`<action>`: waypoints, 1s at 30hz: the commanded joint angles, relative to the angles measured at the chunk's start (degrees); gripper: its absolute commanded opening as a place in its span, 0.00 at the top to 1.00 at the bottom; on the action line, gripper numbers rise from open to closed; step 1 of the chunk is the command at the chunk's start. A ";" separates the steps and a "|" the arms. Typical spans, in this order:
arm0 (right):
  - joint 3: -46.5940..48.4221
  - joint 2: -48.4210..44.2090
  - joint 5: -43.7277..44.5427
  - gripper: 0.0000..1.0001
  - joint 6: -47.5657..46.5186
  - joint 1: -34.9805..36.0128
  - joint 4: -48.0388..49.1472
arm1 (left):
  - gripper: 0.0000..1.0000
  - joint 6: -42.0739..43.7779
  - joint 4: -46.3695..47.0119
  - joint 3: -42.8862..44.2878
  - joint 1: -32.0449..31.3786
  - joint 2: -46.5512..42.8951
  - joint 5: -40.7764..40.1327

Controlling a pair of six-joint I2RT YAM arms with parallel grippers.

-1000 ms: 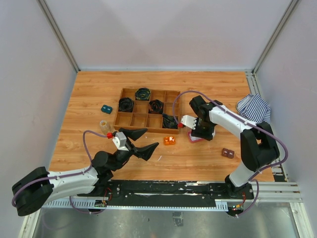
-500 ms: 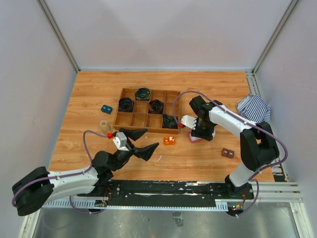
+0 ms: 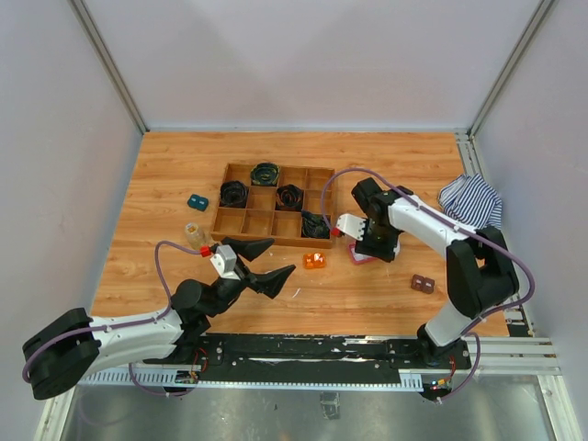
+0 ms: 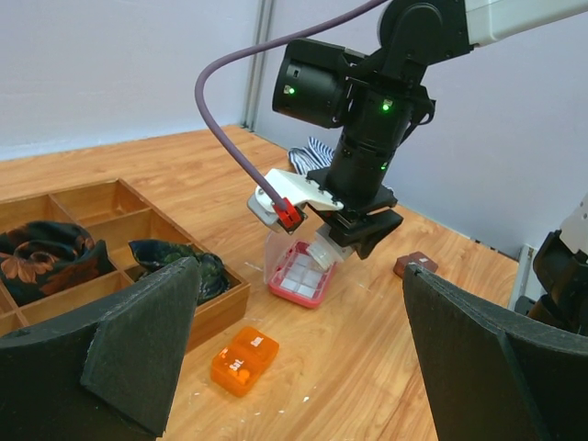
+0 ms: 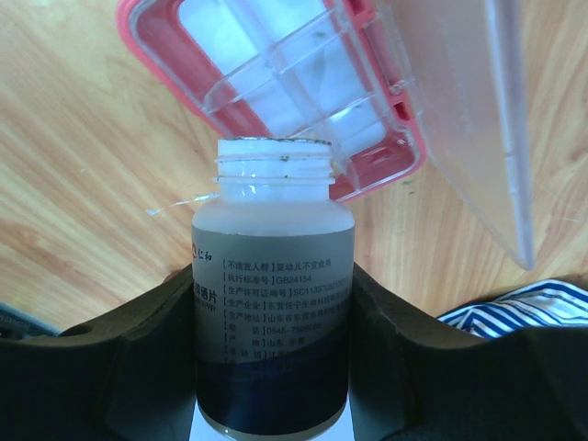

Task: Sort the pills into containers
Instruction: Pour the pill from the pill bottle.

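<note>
My right gripper (image 5: 274, 317) is shut on a frosted, labelled bottle (image 5: 274, 230) with its cap off. The bottle's open mouth hangs just over the flat pink box (image 5: 156, 60), whose clear lid (image 5: 459, 110) stands open. The box's compartments look whitish; I cannot make out single pills. In the left wrist view the bottle (image 4: 323, 250) tilts down onto the pink box (image 4: 299, 276). My left gripper (image 3: 280, 258) is open and holds nothing, well above the table to the left of that box. A small clear vial (image 3: 193, 231) stands left of the tray.
A small orange pill case (image 4: 243, 360) lies between my left gripper and the pink box. The wooden compartment tray (image 3: 220, 219) with dark cloth bundles sits behind. A brown case (image 3: 423, 284), a blue piece (image 3: 197, 201) and a striped cloth (image 3: 470, 200) lie around.
</note>
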 commanded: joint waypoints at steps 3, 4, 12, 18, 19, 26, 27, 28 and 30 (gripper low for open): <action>-1.50 -1.51 1.11 0.99 -0.44 0.07 1.52 | 0.01 0.96 0.68 0.81 0.18 0.24 0.42; 2.09 0.69 -0.86 0.99 1.14 -0.13 -4.24 | 0.01 1.04 0.70 0.86 0.20 0.39 0.54; -3.35 -2.35 1.54 0.99 -0.72 0.24 3.22 | 0.01 0.95 0.81 0.76 0.22 0.22 0.35; -1.51 -0.61 -0.44 1.00 0.76 0.36 0.60 | 0.01 0.96 0.67 0.90 0.18 0.45 0.33; 1.93 0.49 -1.76 0.99 2.37 0.62 -4.86 | 0.01 0.97 0.78 0.91 0.21 0.55 0.53; -2.06 -3.16 0.67 0.99 0.63 0.69 2.30 | 0.01 0.93 0.68 0.79 0.20 0.28 0.32; -1.80 -2.41 0.67 0.99 0.48 0.44 1.56 | 0.01 0.97 0.69 0.83 0.18 0.42 0.40; 1.17 -0.50 0.28 0.99 1.97 0.77 -3.26 | 0.01 0.97 0.68 0.87 0.22 0.40 0.48; -0.78 -3.09 -0.28 0.99 1.19 0.78 0.01 | 0.01 0.93 0.86 0.68 0.18 0.24 0.40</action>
